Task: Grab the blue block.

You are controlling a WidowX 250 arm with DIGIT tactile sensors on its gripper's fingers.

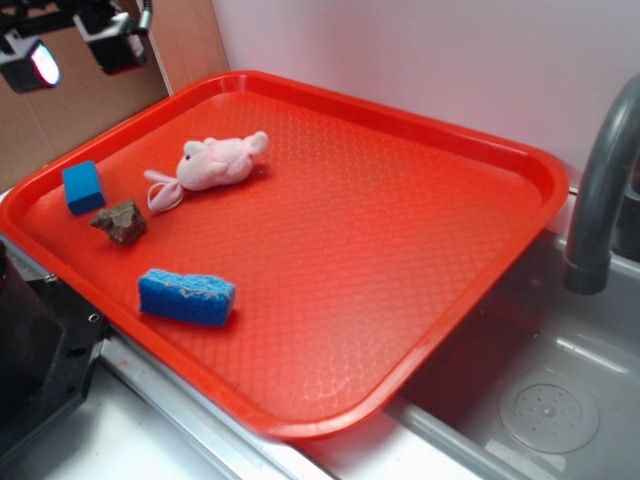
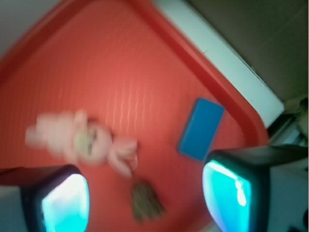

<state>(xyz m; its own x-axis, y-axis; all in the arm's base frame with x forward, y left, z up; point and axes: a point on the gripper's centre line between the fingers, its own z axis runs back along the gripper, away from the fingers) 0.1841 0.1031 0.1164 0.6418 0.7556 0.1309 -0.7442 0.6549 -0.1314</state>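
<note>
The blue block (image 1: 83, 187) (image 2: 201, 128) is a small smooth solid-blue piece lying on the red tray (image 1: 420, 180) near its far left corner. My gripper (image 1: 75, 50) (image 2: 145, 198) hangs high above that corner, well clear of the block. Its jaws stand wide apart with nothing between them. In the blurred wrist view the block lies just ahead of the right finger (image 2: 227, 195).
A pink plush toy (image 1: 215, 163) (image 2: 82, 140) lies right of the block. A brown rock-like lump (image 1: 122, 222) (image 2: 145, 200) sits just in front of it. A rough blue sponge (image 1: 187, 296) lies nearer the front edge. A grey faucet (image 1: 600, 190) and sink (image 1: 540, 400) stand right.
</note>
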